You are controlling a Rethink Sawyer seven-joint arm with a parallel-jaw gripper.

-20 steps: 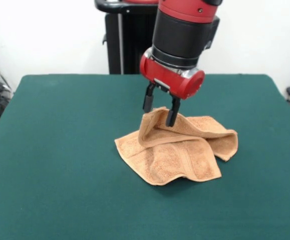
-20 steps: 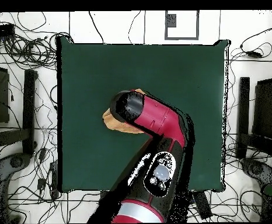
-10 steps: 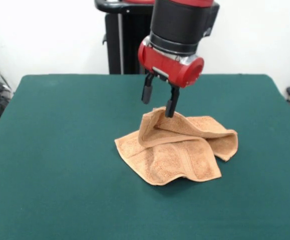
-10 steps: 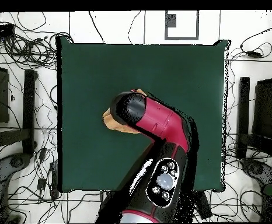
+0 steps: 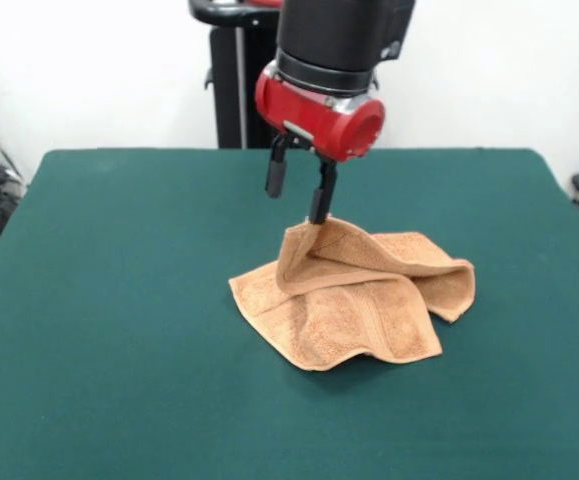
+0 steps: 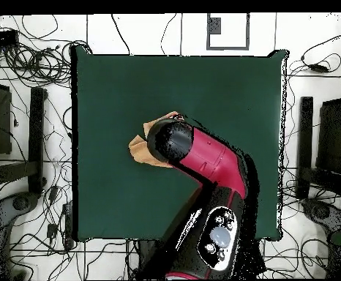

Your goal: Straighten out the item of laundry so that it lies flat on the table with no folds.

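Towel: the small orange-tan terry-cloth towel (image 5: 354,295) lies crumpled near the middle of the table, folded over itself, with one ridge raised at its far side.
Table: the large dark green felt-topped table (image 5: 119,300) carries only the towel.
Jaws: the black jaws of the red and black arm's gripper (image 5: 297,196) stand apart, released; both tips are well above the raised ridge.
Overhead view: the arm (image 6: 203,157) covers most of the towel (image 6: 138,146).

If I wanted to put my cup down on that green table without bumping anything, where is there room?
Almost anywhere. The towel lies bunched near the middle of the table, with the open end effector well above its raised fold. The bare green felt between the towel and each table edge is free, widest on the picture's left and along the near edge in the front view.
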